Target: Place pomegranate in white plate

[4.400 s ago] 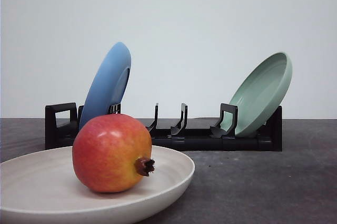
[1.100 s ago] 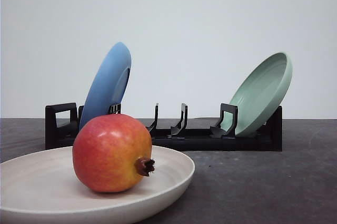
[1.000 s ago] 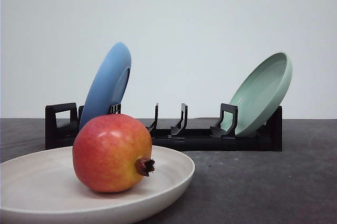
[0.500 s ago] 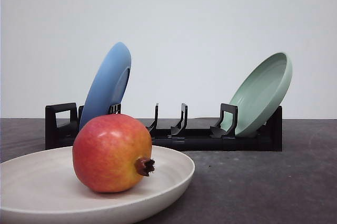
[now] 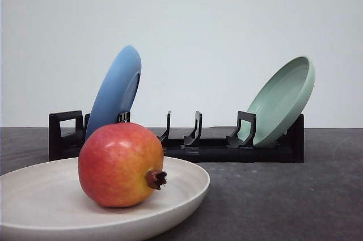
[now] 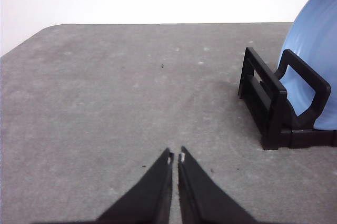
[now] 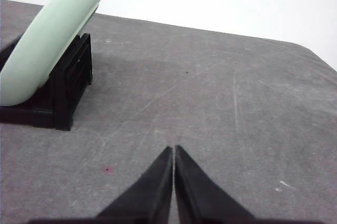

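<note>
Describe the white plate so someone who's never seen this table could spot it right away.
On the dark grey table, in front of the black dish rack, the white plate lies flat with the pomegranate on it. The blue plate and green plate stand tilted in the rack.

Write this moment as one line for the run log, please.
pomegranate: resting in white plate | left gripper: shut, empty | right gripper: shut, empty | task: looks complete

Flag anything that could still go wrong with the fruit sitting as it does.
The pomegranate lies on its side in the white plate, round and unheld, so a bump to the table might roll it toward the shallow rim. Both the left gripper and right gripper are shut and apart from it, so neither could steady it quickly.
</note>
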Action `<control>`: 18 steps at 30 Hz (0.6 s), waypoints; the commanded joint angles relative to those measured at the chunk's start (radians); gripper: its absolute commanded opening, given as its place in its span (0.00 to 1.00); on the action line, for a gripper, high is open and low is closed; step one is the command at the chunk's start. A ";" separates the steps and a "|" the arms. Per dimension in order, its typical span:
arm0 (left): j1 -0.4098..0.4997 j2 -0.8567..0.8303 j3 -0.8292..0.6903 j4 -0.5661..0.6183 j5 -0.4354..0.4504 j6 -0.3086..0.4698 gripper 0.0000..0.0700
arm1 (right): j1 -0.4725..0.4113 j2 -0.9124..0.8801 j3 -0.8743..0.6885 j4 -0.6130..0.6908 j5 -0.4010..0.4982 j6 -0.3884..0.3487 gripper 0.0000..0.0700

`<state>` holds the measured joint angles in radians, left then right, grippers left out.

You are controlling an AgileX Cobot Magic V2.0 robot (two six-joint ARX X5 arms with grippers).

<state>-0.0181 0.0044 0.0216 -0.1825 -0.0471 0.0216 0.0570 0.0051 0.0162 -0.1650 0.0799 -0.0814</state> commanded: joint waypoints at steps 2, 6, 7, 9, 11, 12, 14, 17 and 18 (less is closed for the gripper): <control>-0.002 -0.002 -0.010 -0.005 0.001 -0.007 0.00 | -0.002 -0.002 -0.005 0.008 0.000 0.003 0.00; -0.002 -0.002 -0.010 -0.005 0.001 -0.007 0.00 | -0.002 -0.002 -0.005 0.008 0.000 0.003 0.00; -0.002 -0.002 -0.010 -0.005 0.001 -0.007 0.00 | -0.002 -0.002 -0.005 0.008 0.000 0.003 0.00; -0.002 -0.002 -0.010 -0.005 0.001 -0.007 0.00 | -0.002 -0.002 -0.005 0.008 0.000 0.003 0.00; -0.002 -0.002 -0.010 -0.005 0.001 -0.007 0.00 | -0.002 -0.002 -0.005 0.008 0.000 0.003 0.00; -0.002 -0.002 -0.010 -0.005 0.001 -0.007 0.00 | -0.002 -0.002 -0.005 0.008 0.000 0.003 0.00; -0.002 -0.002 -0.010 -0.005 0.001 -0.007 0.00 | -0.002 -0.002 -0.005 0.008 0.000 0.003 0.00; -0.002 -0.002 -0.010 -0.005 0.001 -0.007 0.00 | -0.002 -0.002 -0.005 0.008 0.000 0.003 0.00; -0.002 -0.002 -0.010 -0.005 0.001 -0.007 0.00 | -0.002 -0.002 -0.005 0.008 0.000 0.003 0.00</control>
<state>-0.0181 0.0044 0.0216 -0.1825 -0.0471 0.0216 0.0570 0.0051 0.0162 -0.1650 0.0795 -0.0814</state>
